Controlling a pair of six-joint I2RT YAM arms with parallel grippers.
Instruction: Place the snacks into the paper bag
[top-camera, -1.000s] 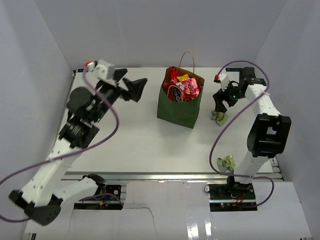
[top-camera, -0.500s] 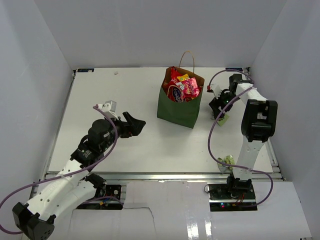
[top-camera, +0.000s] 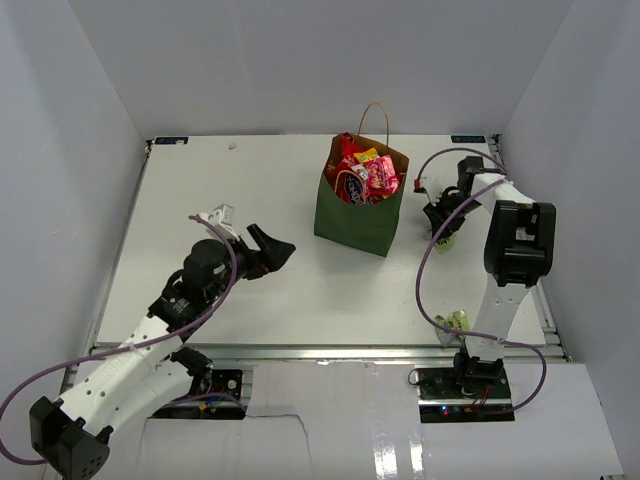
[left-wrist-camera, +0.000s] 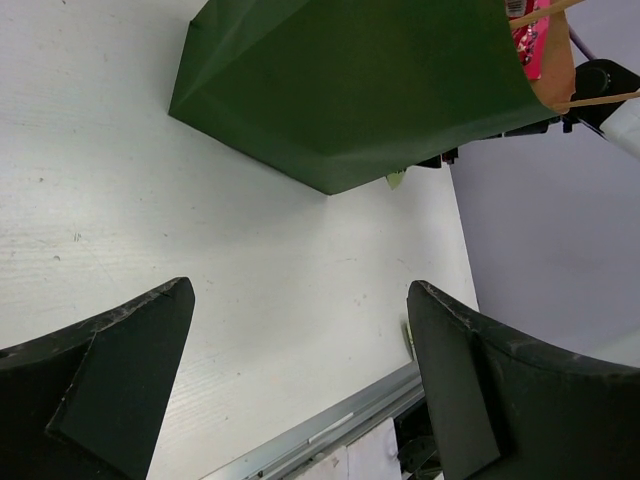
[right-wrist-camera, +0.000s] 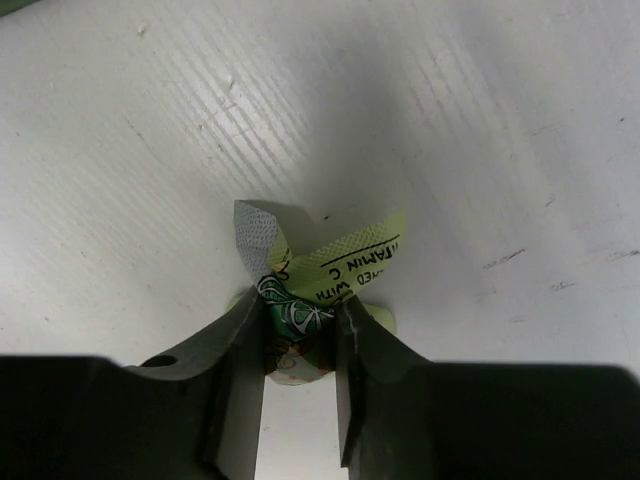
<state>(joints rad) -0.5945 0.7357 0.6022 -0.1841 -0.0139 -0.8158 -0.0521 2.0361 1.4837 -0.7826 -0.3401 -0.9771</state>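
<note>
Dark green paper bag (top-camera: 352, 222), red snacks (top-camera: 366, 176), light-green wrapper (right-wrist-camera: 345, 262), white table (top-camera: 240, 195)

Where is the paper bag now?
Top view: the bag stands midway across the table, toward its far edge, just left of the right hand pinching a green wrapper.

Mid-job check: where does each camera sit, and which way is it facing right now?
Top external: above and behind the robot, looking down on the table; shows left arm, right arm, paper bag.
Left wrist: low over the table, facing the bag's green side; open left claw frames it.
Right wrist: straight down at the table; right claw pinches the light-green wrapper.
Shared: top and left wrist both show the bag.
</note>
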